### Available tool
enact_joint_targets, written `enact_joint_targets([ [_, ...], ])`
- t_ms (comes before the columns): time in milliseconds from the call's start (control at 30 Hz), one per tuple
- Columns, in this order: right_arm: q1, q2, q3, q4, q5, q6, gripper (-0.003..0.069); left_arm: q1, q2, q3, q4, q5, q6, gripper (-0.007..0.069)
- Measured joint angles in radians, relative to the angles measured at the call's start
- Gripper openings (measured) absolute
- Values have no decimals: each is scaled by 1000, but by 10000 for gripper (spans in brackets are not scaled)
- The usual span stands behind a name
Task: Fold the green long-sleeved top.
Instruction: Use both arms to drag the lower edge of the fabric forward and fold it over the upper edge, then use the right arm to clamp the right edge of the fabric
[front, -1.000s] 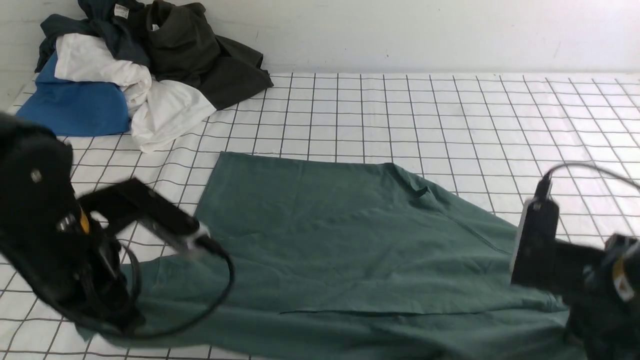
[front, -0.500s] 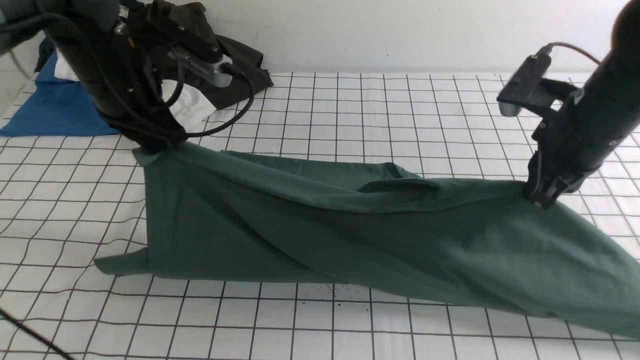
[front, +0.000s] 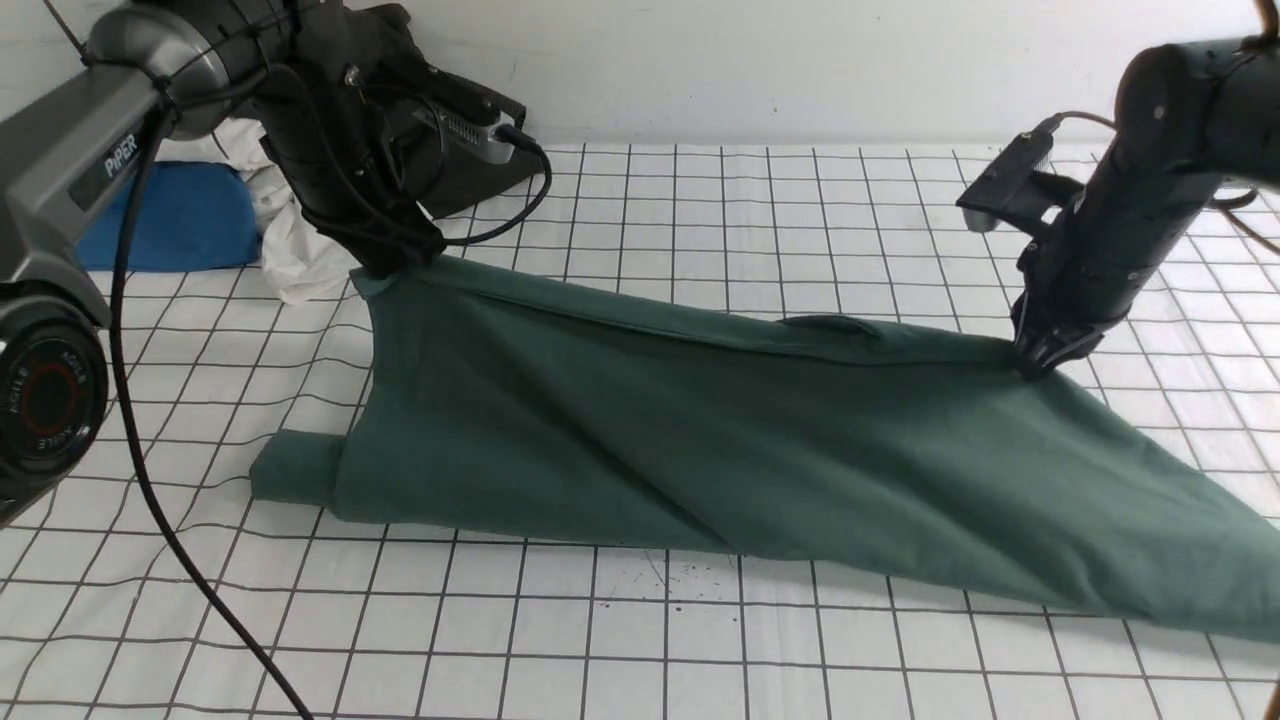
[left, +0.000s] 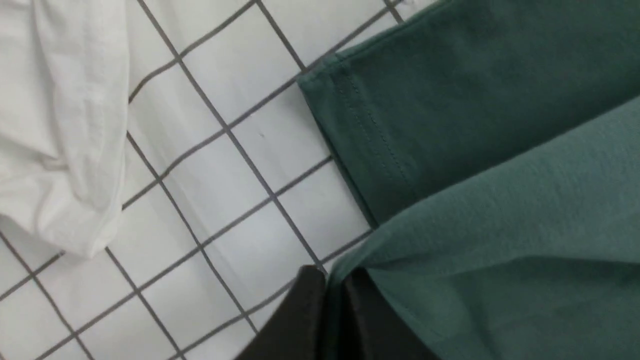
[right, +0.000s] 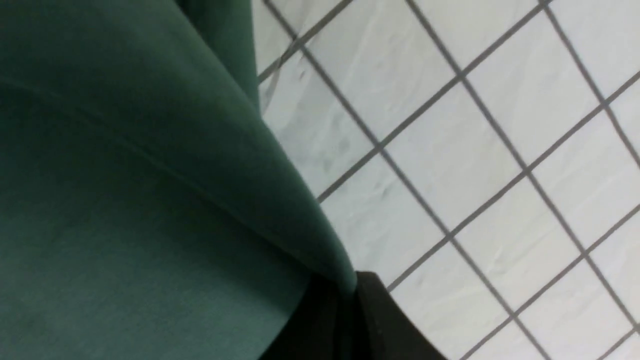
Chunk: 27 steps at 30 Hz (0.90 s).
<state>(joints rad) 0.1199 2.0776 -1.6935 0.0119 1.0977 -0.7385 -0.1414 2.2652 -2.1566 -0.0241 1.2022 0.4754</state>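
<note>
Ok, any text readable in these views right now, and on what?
"PiPER": on the grey link of the left arm.
Lettering round the joint cap below it: too small to read.
No print shows on the green long-sleeved top.

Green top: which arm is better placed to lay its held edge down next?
Right, probably: the right gripper pinches the green top with only gridded table around it, while the left gripper holds its corner beside the white garment, which it might catch.
</note>
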Motion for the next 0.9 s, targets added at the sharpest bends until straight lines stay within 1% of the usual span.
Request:
enact_joint_targets([
  [100,-9,27,-9,2,-51,38,35,11,22,-4,-9,-42,-23,50],
  [200,-21,36,-10,-12,-87,82,91,18,29,-6,-9,-74,-36,125],
  [300,-32,36,-28,-69,-95,172,187,21,30,-23,5,-80,-69,269],
  [333,-31,36,-28,-74,-93,180,194,21,30,-26,6,-79,-69,279],
  [367,-33,35,-53,-121,-80,264,251,21,31,-57,7,-59,-113,355],
  [400,-33,35,-56,-121,-76,276,257,21,31,-57,7,-59,-113,355],
  [433,-33,25,-84,-173,-36,388,311,21,31,-106,7,-8,-164,429],
  [467,-35,19,-97,-193,-11,423,326,20,31,-129,4,6,-186,455],
  [500,-36,-2,-112,-212,28,492,352,18,31,-159,-3,21,-215,483],
  [533,-39,-18,-120,-218,62,522,362,15,28,-170,-11,26,-234,494],
  [633,-56,-87,-117,-199,119,577,374,-12,13,-169,-55,31,-260,493],
  [700,-67,-127,-99,-172,124,586,375,-36,10,-153,-73,31,-257,468],
  [800,-104,-244,35,-82,125,591,375,-111,8,-55,-97,31,-246,354],
  [833,-119,-291,111,-52,116,592,375,-130,9,-17,-102,31,-236,300],
  [867,-122,-291,125,-47,113,592,375,-133,9,-9,-102,31,-233,300],
  [900,-144,-364,243,-12,56,597,375,-158,9,56,-106,31,-221,213],
])
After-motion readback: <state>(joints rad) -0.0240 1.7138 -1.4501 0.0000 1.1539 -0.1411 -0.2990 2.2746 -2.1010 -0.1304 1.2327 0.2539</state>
